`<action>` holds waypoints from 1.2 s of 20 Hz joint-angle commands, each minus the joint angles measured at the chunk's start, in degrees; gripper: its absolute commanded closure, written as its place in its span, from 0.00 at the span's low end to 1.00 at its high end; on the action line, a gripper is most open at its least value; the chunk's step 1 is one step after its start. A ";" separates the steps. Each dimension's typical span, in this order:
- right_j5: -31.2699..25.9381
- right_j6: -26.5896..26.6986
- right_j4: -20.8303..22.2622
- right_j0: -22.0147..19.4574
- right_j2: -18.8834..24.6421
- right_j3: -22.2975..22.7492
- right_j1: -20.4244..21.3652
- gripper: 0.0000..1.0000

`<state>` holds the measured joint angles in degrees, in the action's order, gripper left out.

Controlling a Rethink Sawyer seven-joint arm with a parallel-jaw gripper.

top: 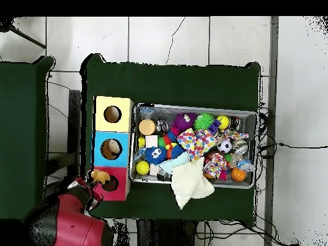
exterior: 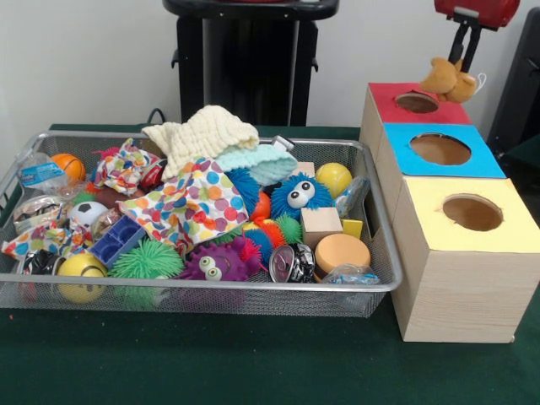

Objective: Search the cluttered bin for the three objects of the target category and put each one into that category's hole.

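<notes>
My gripper [exterior: 461,61] hangs at the upper right, shut on a tan plush toy [exterior: 450,80]. The toy dangles just above and to the right of the round hole [exterior: 417,102] of the red-topped box [exterior: 386,93]. In the overhead view the plush toy [top: 99,175] sits at the edge of the red box [top: 120,190], with the gripper [top: 93,186] beside it. The blue-topped box [exterior: 403,159] and the yellow-topped box [exterior: 422,215] stand in a row in front of the red one. Something pale shows inside the blue box's hole [top: 112,148].
A wire mesh bin [exterior: 211,287] left of the boxes is packed with toys: a cream cloth [exterior: 202,135], a polka-dot cloth [exterior: 190,202], a blue furry toy with eyes [exterior: 299,194], a purple one [exterior: 215,263], balls, wooden blocks. Green cloth [exterior: 253,363] covers the table.
</notes>
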<state>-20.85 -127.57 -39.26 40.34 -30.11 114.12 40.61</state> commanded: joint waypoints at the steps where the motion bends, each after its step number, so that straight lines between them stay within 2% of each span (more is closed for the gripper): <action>1: 1.49 -7.26 0.57 -3.61 9.85 5.81 2.58 1.00; 14: 3.52 -7.46 1.88 -4.96 11.67 7.35 3.83 1.00; 21: 6.81 -6.08 1.91 -7.46 14.83 11.01 6.39 1.00; 24: 9.58 -5.13 2.64 -9.75 17.17 13.69 7.98 1.00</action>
<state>-18.05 -127.57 -39.28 35.18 -20.99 121.39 46.06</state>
